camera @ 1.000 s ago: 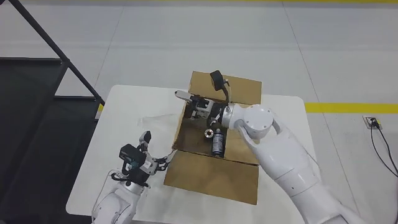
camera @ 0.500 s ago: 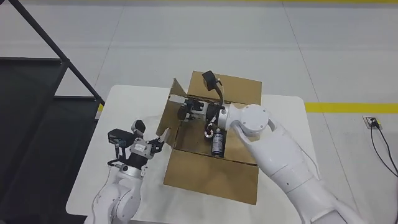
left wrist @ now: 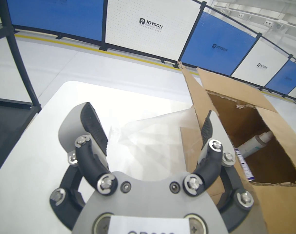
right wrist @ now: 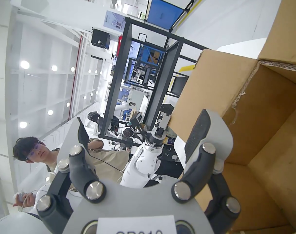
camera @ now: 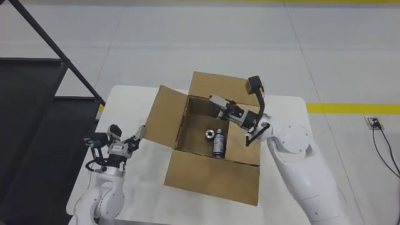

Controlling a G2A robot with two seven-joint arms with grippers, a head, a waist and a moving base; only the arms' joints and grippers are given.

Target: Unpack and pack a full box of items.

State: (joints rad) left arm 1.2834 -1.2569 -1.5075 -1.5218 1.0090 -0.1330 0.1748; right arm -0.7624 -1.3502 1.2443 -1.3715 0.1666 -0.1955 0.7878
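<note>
the left gripper [camera: 133, 137] hangs low over the white table [camera: 119, 109], its fingers [left wrist: 91, 122] spread wide with nothing between them. just past the fingertips a sheet of clear plastic [left wrist: 143, 137] lies flat on the table. right beside one fingertip is the side flap [camera: 165, 115] of the cardboard box [camera: 212, 178], folded open and leaning outward. i cannot tell whether that finger touches the flap.

the box stands open on the table, its near flap laid down flat toward the robot. on the box floor lies a dark can [camera: 219, 144] on its side, and a small round silvery piece [camera: 209, 134] sits just beside its far end.

the right gripper [camera: 220, 103] is held over the open top of the box, close to the far wall. its fingers [right wrist: 201, 132] are parted and hold nothing — one finger is in front of the box's inner corner. the can and the round piece lie below the fingertips and nearer the robot, apart from both fingers.
</note>
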